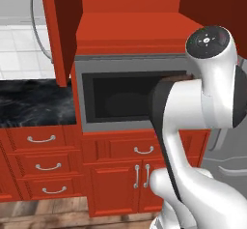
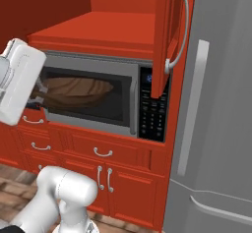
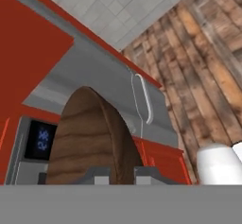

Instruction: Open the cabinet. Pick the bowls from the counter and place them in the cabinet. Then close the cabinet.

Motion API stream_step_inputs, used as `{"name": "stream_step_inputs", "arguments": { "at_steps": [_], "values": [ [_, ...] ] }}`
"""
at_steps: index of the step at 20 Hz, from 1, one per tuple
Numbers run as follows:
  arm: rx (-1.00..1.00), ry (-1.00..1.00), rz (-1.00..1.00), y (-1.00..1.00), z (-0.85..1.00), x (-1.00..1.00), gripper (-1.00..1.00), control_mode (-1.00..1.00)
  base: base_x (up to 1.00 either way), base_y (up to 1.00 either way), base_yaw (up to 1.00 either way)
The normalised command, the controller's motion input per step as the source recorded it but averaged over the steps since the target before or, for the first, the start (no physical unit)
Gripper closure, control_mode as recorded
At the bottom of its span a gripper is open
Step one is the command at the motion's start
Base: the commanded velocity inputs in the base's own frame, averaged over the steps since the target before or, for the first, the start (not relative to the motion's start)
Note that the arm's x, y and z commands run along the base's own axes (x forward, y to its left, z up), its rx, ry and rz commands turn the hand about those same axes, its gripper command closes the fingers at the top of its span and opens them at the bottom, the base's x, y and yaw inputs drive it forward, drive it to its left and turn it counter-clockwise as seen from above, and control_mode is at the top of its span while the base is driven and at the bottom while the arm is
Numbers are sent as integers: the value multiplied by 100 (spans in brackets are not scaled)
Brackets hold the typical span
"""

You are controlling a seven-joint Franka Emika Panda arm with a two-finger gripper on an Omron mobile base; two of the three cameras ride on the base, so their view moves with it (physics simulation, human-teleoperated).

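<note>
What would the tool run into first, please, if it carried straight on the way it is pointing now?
Probably the microwave. The tool, shut on the brown bowl, faces its control panel, with the bowl leading, so the bowl would likely touch first. Depth is unclear, and the refrigerator lies just beyond.

I can read nothing here. The microwave's control panel (image 2: 153, 106) carries a small blue display (image 2: 147, 78) and rows of buttons, and my hand view shows that display (image 3: 41, 140) too, but its glowing marks are too blurred to make out.
</note>
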Motion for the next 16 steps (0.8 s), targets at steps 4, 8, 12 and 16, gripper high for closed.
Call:
{"name": "stream_step_inputs", "arguments": {
  "at_steps": [4, 8, 12, 16],
  "values": [
    [8, 0, 0, -4, 6, -100, 100, -100, 0, 0, 0],
    [1, -13, 0, -3, 46, -73, 100, -100, 0, 0, 0],
    [0, -42, 0, 0, 100, -13, 100, -100, 0, 0, 0],
    [0, -40, 7, 3, 75, -3, 100, -100, 0, 0, 0]
  ]
}}
